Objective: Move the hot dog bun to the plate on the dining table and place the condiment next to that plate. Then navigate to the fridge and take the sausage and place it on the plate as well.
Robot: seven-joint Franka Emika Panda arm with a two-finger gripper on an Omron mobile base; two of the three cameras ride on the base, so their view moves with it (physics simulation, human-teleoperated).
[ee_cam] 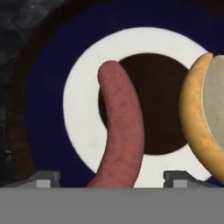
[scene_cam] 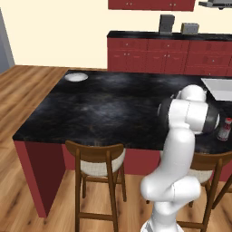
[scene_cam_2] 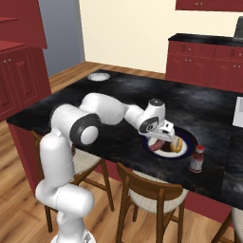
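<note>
The plate (scene_cam_2: 186, 151) sits near the front edge of the dining table (scene_cam_2: 118, 102), toward its right end, and holds the sausage (ee_cam: 120, 131) and the hot dog bun (ee_cam: 202, 116) side by side, apart. The gripper (ee_cam: 111, 177) hangs just above the plate with its fingers (ee_cam: 43, 178) released and spread wide; the sausage lies between them, unclamped. The condiment (scene_cam_2: 197, 159) stands upright just right of the plate. A pale plate (scene_cam_2: 98, 76) rests at the far left corner.

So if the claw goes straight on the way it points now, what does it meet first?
Most likely the reddish-brown curved sausage, which lies between the open claw's tips on the round navy-rimmed plate. The golden-tan bun sits off to one side. Depth is hard to judge.
</note>
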